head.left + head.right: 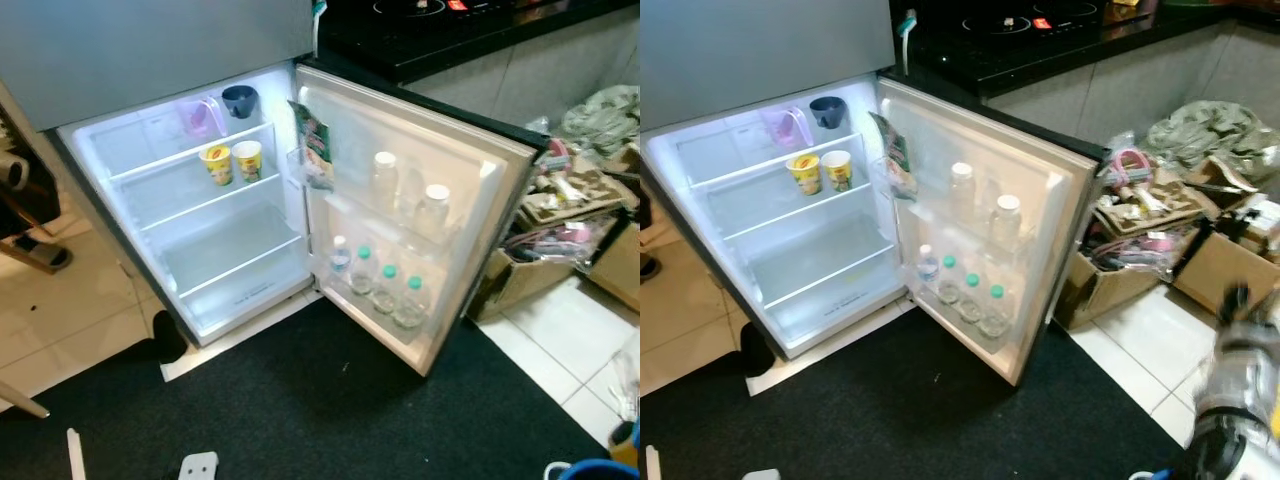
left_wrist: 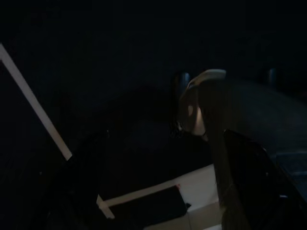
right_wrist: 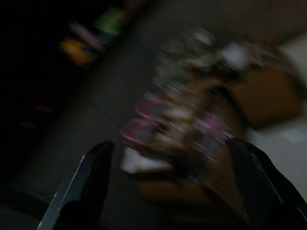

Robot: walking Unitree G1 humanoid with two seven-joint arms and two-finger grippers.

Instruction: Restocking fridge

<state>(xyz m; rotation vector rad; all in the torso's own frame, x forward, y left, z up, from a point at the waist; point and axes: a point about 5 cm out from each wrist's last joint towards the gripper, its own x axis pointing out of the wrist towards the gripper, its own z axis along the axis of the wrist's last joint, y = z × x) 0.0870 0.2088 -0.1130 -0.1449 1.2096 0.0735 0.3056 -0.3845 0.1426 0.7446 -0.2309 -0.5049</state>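
The fridge stands open with its inside lit. A pink jug and a dark cup sit on the top shelf, and two yellow cups on the shelf below. The open door holds two tall white-capped bottles, a row of several green-capped bottles lower down and a snack packet. My right arm is blurred at the lower right. My right gripper is open with nothing in it, facing cluttered boxes. In the dark left wrist view my left gripper looks open over the floor.
Cardboard boxes full of clutter crowd the floor right of the door. A black counter with a hob runs behind the fridge. A black mat lies before the fridge, with pale tiles on both sides. A blue rim shows bottom right.
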